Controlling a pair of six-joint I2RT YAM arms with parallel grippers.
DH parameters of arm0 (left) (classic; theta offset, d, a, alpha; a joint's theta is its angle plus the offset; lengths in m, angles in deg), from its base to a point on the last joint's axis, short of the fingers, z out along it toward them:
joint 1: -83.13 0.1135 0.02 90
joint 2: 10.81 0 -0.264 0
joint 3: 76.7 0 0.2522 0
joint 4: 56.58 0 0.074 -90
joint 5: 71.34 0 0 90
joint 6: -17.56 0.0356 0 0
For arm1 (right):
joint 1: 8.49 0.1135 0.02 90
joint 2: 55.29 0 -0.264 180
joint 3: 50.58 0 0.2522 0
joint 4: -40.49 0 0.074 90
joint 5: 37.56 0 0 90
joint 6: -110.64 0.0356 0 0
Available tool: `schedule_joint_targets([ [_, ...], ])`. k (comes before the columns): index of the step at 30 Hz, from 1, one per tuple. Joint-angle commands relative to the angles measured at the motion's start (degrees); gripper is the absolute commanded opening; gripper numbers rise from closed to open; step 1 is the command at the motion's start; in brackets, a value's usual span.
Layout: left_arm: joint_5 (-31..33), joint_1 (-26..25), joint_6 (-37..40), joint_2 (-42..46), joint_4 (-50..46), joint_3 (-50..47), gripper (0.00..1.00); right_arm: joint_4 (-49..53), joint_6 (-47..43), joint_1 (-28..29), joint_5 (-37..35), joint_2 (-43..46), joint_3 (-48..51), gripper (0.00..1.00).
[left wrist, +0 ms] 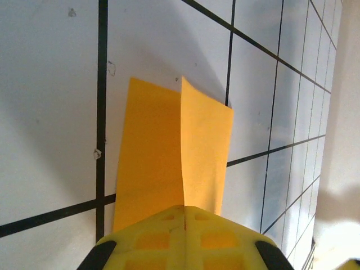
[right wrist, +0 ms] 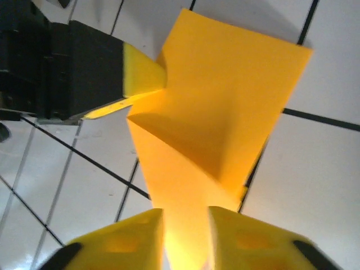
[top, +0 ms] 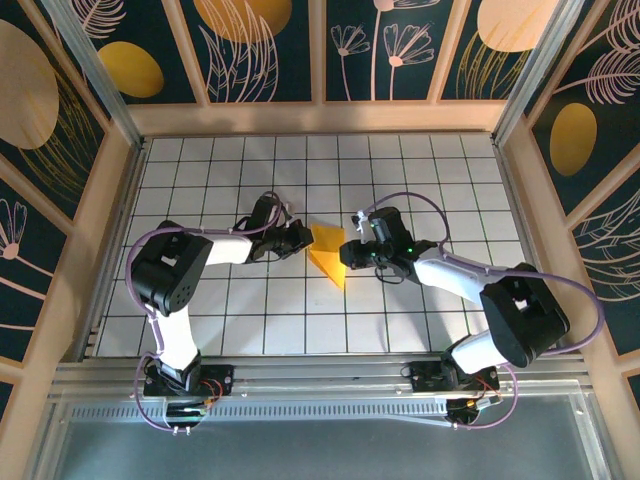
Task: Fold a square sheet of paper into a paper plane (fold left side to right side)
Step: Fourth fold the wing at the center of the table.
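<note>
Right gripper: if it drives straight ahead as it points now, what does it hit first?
The folded orange paper, lying between the parted fingers of the right gripper; pushing on may buckle it. The left gripper pinches it off to one side.

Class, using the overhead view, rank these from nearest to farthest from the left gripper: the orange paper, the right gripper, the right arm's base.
1. orange paper: pinched by the left gripper, just to its right.
2. right gripper: across the paper, on its other side.
3. right arm's base: at the near edge, lower right of the view.
</note>
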Motion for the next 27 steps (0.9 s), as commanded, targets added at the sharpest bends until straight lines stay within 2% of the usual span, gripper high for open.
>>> schedule_joint_targets([
  [1, 2.0, -0.7, -1.1, 3.9, 1.3, -1.9, 0.0, 5.9, 1.1, -0.1, -8.3, 3.1, -2.2, 0.36],
  [3, 3.0, -1.2, -2.3, 5.3, 1.2, -3.0, 0.0, 10.0, 1.6, 1.5, -14.0, 3.8, -4.3, 0.39],
  [6, 4.7, -2.3, -4.6, 7.0, 0.5, -4.1, 0.0, 17.1, 2.1, 7.1, -24.5, 2.3, -8.8, 0.45],
  [12, 7.4, -3.9, -10.1, 8.3, 1.0, -6.1, 0.0, 26.0, 7.7, 19.4, -37.7, -4.2, -15.2, 0.51],
  [18, 7.8, -4.6, -12.8, 8.3, 1.4, -7.1, 0.0, 26.8, 13.1, 27.2, -43.0, -10.6, -17.3, 0.52],
  [27, 7.9, -4.8, -14.0, 8.3, 2.1, -7.3, 0.0, 25.5, 14.9, 31.0, -45.2, -16.8, -17.1, 0.46],
])
